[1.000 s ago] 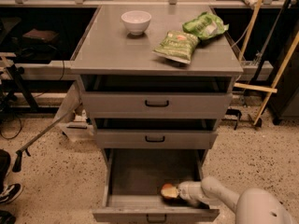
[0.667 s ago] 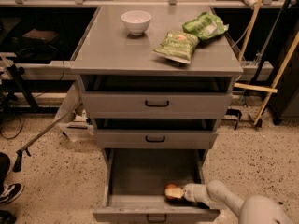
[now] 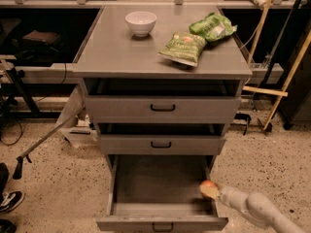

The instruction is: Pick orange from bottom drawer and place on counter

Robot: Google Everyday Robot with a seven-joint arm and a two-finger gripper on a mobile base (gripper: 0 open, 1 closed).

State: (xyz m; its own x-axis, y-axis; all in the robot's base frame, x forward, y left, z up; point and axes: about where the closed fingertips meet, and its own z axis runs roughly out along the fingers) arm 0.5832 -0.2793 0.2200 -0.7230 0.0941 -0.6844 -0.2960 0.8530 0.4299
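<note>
Grey wall of the bottom drawer [image 3: 160,209] crowds your gripper [image 3: 210,190], clamped on the orange [image 3: 208,184]; rise straight before reaching the counter [image 3: 121,52] above.

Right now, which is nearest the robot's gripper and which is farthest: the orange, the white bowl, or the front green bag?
The gripper is at the bottom drawer's right side.
1. orange: at the gripper's tip, in its grasp.
2. front green bag: up on the counter, right side.
3. white bowl: counter's back left.
</note>
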